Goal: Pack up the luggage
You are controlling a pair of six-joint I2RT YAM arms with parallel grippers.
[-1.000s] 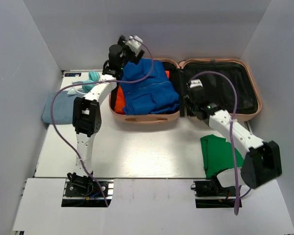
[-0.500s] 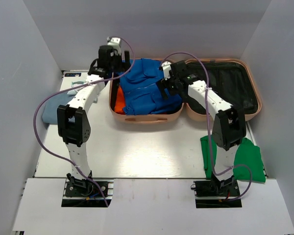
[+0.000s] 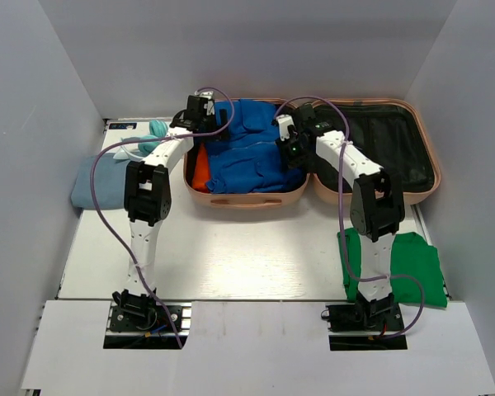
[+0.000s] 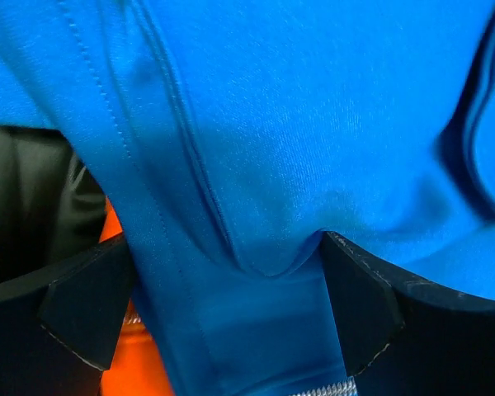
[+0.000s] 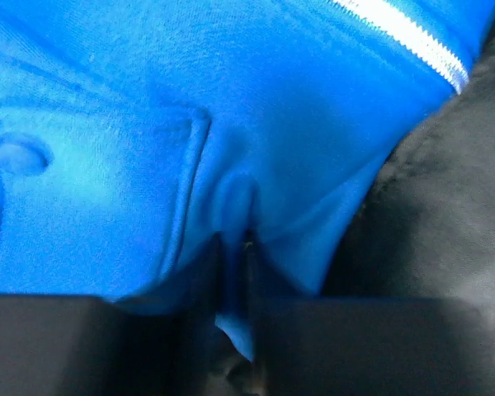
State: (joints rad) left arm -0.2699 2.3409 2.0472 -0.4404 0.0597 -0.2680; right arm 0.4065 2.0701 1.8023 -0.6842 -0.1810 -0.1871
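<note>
blue jacket cloth is pinched in a fold between the nearly closed fingers of the right gripper, while the left gripper has its fingers wide apart, straddling a ridge of the same jacket. the luggage lies open at the far middle of the table, with the jacket heaped over an orange garment in its left half. green cloth lies by the right arm's base.

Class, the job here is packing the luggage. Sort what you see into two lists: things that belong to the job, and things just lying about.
In the job: luggage; blue jacket; orange garment under it; left pincer, open over the jacket; right pincer, pinching it.

Lying about on the table, untouched: green garment; pale blue cloth; teal item beside it.
</note>
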